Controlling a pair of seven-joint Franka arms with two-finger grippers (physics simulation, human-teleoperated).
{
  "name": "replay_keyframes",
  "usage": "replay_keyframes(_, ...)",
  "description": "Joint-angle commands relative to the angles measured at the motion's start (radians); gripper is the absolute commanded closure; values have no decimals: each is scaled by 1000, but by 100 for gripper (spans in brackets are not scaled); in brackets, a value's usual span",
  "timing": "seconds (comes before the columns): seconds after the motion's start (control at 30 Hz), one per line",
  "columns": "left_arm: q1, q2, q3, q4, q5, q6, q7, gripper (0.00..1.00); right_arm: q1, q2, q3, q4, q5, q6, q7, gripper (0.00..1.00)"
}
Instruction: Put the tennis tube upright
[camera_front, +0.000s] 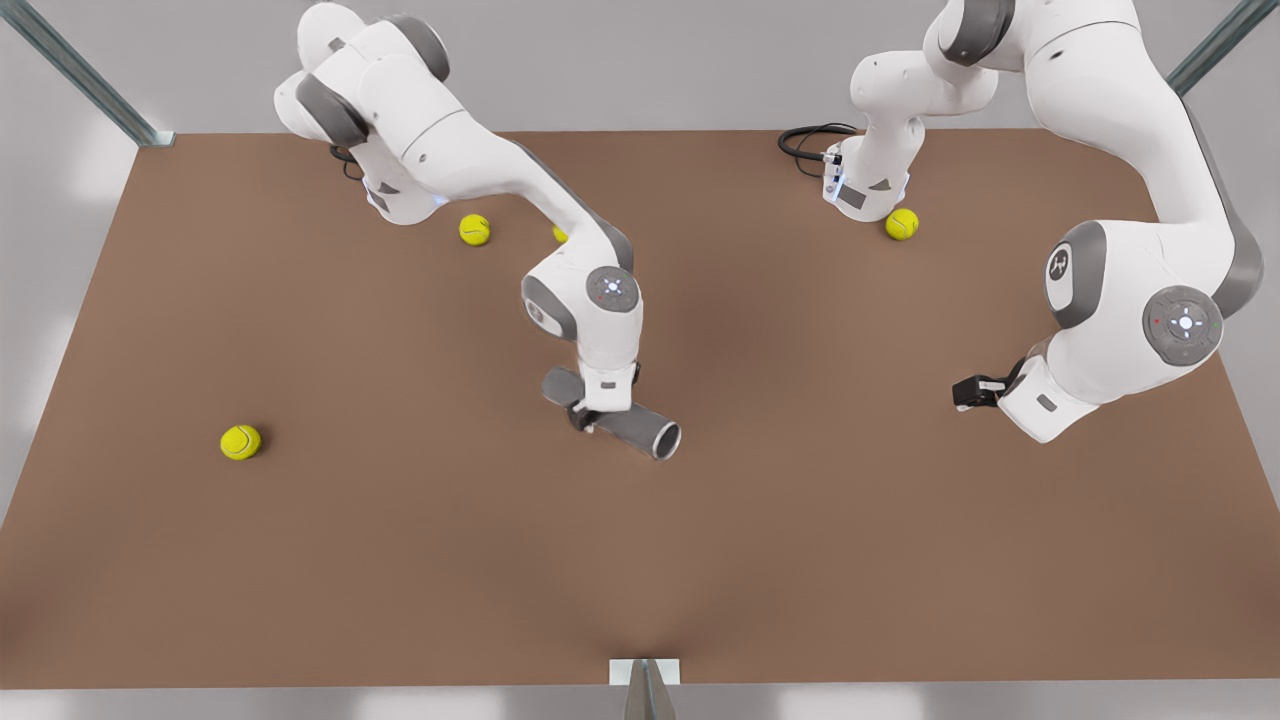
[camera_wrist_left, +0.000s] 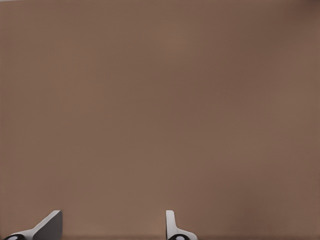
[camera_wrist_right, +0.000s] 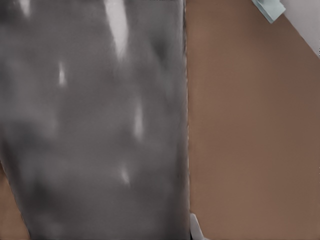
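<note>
The tennis tube lies on its side near the centre of the table, its open, lighter-rimmed end pointing toward 4 o'clock in the front view. The right gripper stands over the tube's middle, straddling it. Whether its jaws are clamped on the tube or merely set around it cannot be told from these views.

The left gripper hangs above bare table at the front view's 3 o'clock side, well apart from the tube. Its jaws stand apart with nothing between them. This arm waits.

Risks:
- The tube is round and smooth. A grip off its midline is likely to let it roll or slide out.
- A mid-length grip offers little leverage for tipping, so the tube may pivot in the jaws instead of rising.
- Set down tilted, it would probably topple.

View differences:
- The front view gives the tube's heading and four tennis balls, all well apart from it.
- The right wrist view gives the tube's speckled grey wall at close range, with one fingertip just beside it.
</note>
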Motion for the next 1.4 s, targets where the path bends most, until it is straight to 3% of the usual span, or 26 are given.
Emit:
replay_keyframes(0.0, 0, -1, 0, 0, 1, 0, -2, 0, 52, 41, 12, 33, -150, 56, -566, 23)
replay_keyframes(0.23, 0, -1, 0, 0, 0, 14, -3, 0, 183, 180, 6, 119, -195, 240, -623, 23)
replay_keyframes(0.37, 0, 7, 0, 0, 0, 23, -3, 0, 189, 200, 4, 128, -178, 233, -462, 23)
replay_keyframes(0.53, 0, 7, 0, 0, 0, 23, -3, 0, 178, 197, -46, 117, 120, 217, -413, 23)
replay_keyframes(0.9, -2, 8, -2, 0, -25, 25, -11, 0, 186, 282, -62, 122, 86, 236, -453, 23)
replay_keyframes(0.93, -2, 7, -2, 0, -51, 23, -11, 0, 187, 286, -63, 122, 86, 236, -453, 23)
replay_keyframes(1.0, 0, 5, 23, 0, -175, 23, -11, 0, 187, 285, -63, 123, 87, 237, -451, 0)
replay_keyframes(1.13, 2, 2, 156, -68, -628, -29, 95, 0, 187, 277, -63, 127, 87, 237, -453, 0)
replay_keyframes(1.3, 9, 37, 227, -225, -912, -143, 458, 0, 190, 145, -59, 120, 95, 210, -451, 0)
replay_keyframes(1.33, 14, 79, 228, -227, -928, -133, 642, 0, 189, 65, -51, 123, 100, 83, -448, 0)
replay_keyframes(1.37, 14, 111, 228, -227, -933, -127, 719, 0, 183, -112, -50, 114, 190, -199, -410, 0)
